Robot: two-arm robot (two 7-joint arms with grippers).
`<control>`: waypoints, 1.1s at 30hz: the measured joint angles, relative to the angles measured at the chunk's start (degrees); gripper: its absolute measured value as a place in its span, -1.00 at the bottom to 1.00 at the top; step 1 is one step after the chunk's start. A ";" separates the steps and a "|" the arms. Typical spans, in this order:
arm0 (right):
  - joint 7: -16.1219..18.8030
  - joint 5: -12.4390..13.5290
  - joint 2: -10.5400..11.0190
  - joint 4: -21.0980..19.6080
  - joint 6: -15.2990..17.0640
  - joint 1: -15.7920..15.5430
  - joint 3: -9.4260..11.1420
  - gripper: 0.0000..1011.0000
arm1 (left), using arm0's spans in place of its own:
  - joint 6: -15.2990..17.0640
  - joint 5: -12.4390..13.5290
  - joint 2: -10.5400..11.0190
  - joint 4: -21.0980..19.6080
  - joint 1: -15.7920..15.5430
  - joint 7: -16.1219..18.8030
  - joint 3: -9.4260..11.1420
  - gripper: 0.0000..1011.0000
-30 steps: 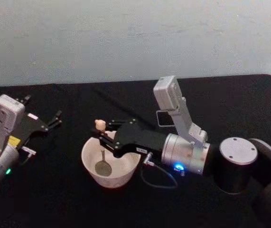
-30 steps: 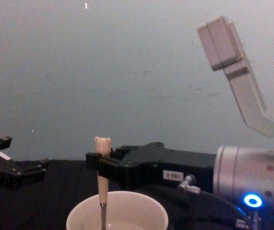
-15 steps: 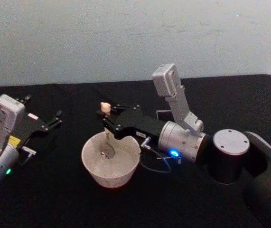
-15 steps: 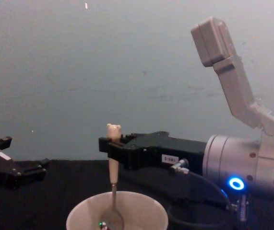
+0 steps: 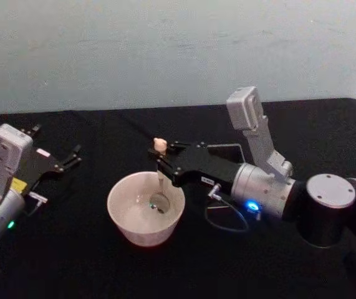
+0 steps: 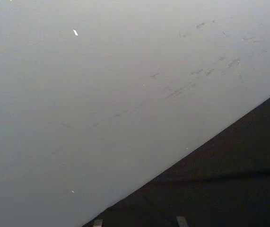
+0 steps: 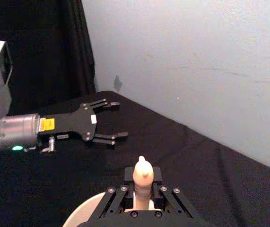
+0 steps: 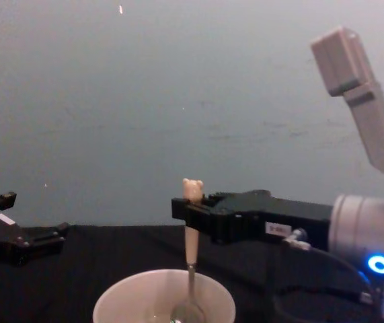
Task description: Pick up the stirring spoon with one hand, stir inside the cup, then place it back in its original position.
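Observation:
The cream-white cup point(image 5: 131, 225) stands on the black table in front of me. The stirring spoon point(image 5: 159, 163) stands nearly upright in it, its metal bowl down inside near the cup's right wall. My right gripper point(image 5: 163, 159) reaches in from the right and is shut on the beige handle just below the bear head. From the chest, the spoon point(image 8: 192, 237) drops from the right gripper point(image 8: 192, 214) into the cup point(image 8: 121, 304). The right wrist view shows the bear head of the spoon point(image 7: 143, 174) between that gripper's point(image 7: 143, 195) fingers. My left gripper point(image 5: 72, 156) is parked open at the left, apart from the cup.
The black table point(image 5: 72, 261) ends at a pale wall point(image 5: 165, 50) behind. My left gripper point(image 7: 115, 120) also appears in the right wrist view, beyond the cup's rim point(image 7: 80, 215). A thin cable point(image 5: 218, 224) loops under the right wrist.
My right gripper has carried the spoon from the left side of the cup, round its far side, to the right side. The left arm has not moved.

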 joint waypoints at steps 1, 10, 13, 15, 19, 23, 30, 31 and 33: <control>0.11 0.14 0.25 -0.27 0.09 -0.20 0.06 -0.56 | 0.00 0.00 0.00 0.00 0.00 0.00 0.00 0.98; 1.74 1.93 2.81 -4.18 0.84 -2.28 0.02 -0.57 | 0.00 0.00 0.00 0.00 0.00 0.00 0.00 0.98; 1.83 2.38 3.05 -4.90 0.94 -2.51 -0.25 -0.57 | 0.00 0.00 0.00 0.00 0.00 0.00 0.00 0.98; 1.79 2.68 3.06 -5.14 1.08 -2.52 -0.43 -0.57 | 0.00 0.00 0.00 0.00 0.00 0.00 0.00 0.98; 1.58 3.03 2.98 -5.27 1.22 -2.44 -0.67 -0.57 | 0.00 0.00 0.00 0.00 0.00 0.00 0.00 0.98; 1.26 3.16 2.93 -5.27 1.26 -2.21 -0.93 -0.57 | 0.00 0.00 0.00 0.00 0.00 0.00 0.00 0.98; 0.91 3.23 2.84 -5.06 1.24 -1.85 -1.32 -0.57 | 0.00 0.00 0.00 0.00 0.00 0.00 0.00 0.98; 0.90 3.23 2.84 -5.02 1.21 -1.79 -1.34 -0.57 | 0.00 0.00 0.00 0.00 0.00 0.00 0.00 0.98; 0.84 3.21 2.82 -4.81 1.11 -1.64 -1.47 -0.57 | 0.00 0.00 0.00 0.00 0.00 0.00 0.00 0.98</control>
